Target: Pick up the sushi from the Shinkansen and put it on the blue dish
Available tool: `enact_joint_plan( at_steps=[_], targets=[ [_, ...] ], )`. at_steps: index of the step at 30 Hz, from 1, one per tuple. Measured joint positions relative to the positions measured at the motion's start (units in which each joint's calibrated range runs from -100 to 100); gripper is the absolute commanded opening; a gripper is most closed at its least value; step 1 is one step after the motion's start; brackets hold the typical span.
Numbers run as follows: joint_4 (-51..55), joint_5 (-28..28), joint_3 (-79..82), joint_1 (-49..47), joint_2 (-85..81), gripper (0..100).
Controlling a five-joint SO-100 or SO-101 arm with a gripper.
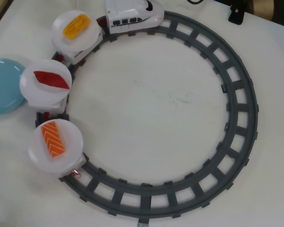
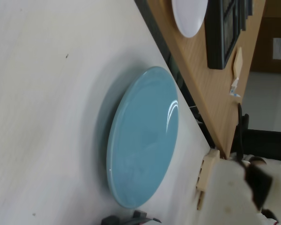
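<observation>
1. The white table is seen from the overhead view, carrying a grey circular track that takes up most of the frame.
2. The Shinkansen is stood at the top of the loop, with three carriages curving down the left side of the overhead view, each topped by a round white plate.
3. The blue dish is found at the left edge of the overhead view, its rim tucked just beside or under the middle carriage's plate. In the wrist view it fills the centre and is empty.
4. The sushi is laid on the last, lowest carriage's plate: a small orange block with white chevron stripes. A red piece and a yellow ridged piece are carried on the other two.
5. The claw is not shown in either view, so its opening and any hold cannot be told.
6. A wrong piece could be taken, since the red one lies nearest the dish. The small, smooth sushi could also slip from a shallow grip, or its light plate could be knocked off the carriage by a low approach.
</observation>
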Motion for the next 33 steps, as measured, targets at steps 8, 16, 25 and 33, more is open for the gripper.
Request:
enact_joint_plan(
  at_steps=[8, 16, 25, 33],
  targets=[
    [0.00, 1.03, 0.00, 0.00, 0.00, 3],
    [0.00, 1.03, 0.00, 0.00, 0.00, 3],
    [0.00, 1.03, 0.00, 0.00, 0.00, 3],
    [1.34, 3.36, -1.56, 4.41, 3.29, 3]
  ],
)
